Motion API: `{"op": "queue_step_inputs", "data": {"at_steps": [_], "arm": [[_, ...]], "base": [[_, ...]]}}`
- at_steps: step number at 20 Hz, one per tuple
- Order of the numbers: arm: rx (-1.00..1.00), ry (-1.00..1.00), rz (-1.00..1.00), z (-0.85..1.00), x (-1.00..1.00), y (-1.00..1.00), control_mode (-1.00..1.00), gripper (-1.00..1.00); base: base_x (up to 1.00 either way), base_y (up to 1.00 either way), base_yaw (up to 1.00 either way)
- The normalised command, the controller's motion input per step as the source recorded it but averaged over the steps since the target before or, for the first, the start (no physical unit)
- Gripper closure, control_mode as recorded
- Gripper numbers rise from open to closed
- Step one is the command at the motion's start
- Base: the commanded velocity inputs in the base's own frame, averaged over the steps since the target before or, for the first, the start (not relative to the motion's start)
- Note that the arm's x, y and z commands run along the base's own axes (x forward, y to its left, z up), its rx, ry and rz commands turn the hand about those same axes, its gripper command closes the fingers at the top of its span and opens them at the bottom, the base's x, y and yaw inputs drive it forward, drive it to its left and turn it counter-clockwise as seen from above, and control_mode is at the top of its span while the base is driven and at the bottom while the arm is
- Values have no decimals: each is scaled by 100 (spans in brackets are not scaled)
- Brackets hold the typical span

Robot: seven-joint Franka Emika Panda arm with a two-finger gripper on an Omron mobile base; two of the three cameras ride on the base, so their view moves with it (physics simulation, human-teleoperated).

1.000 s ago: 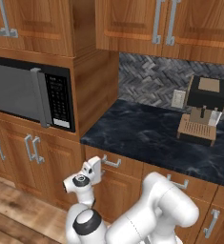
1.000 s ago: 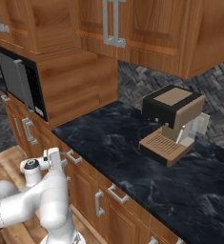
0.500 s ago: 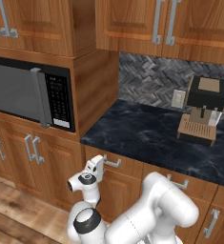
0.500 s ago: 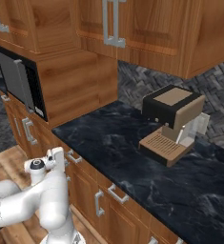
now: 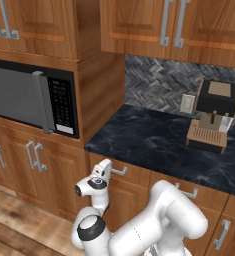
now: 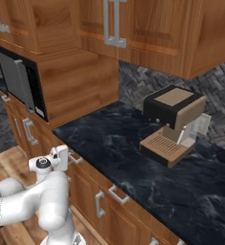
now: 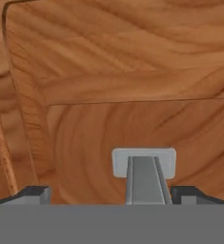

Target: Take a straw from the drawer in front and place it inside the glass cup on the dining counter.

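Cabinets unmoved; jaws (spread wide) now nearer drawer (image 7: 132,95) handle (image 7: 144,174).

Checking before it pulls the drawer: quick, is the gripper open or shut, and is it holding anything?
Gripper: open, holding nothing; its fingertips stand on either side of the drawer's silver handle, not yet closed on it.

Wood cabinets (image 5: 139,25) above a black counter (image 5: 159,145); grey herringbone backsplash (image 5: 154,85); built-in microwave (image 5: 29,100); wood floor (image 5: 9,220).
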Motion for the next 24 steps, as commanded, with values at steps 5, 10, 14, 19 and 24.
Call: {"op": "queue_step_inputs", "data": {"at_steps": [5,10,14,19,24], "arm": [[-2,0,1,-27,44,-3,-100,100],[-6,-2,0,-29,9,0,-100,100],[-10,-8,0,-25,-27,13,-100,100],[-4,-1,-4,-15,-56,49,-100,100],[0,6,-10,-7,-63,64,-100,100]], "base": [[0,0,0],[0,0,0],[0,0,0],[0,0,0],[0,0,0]]}}
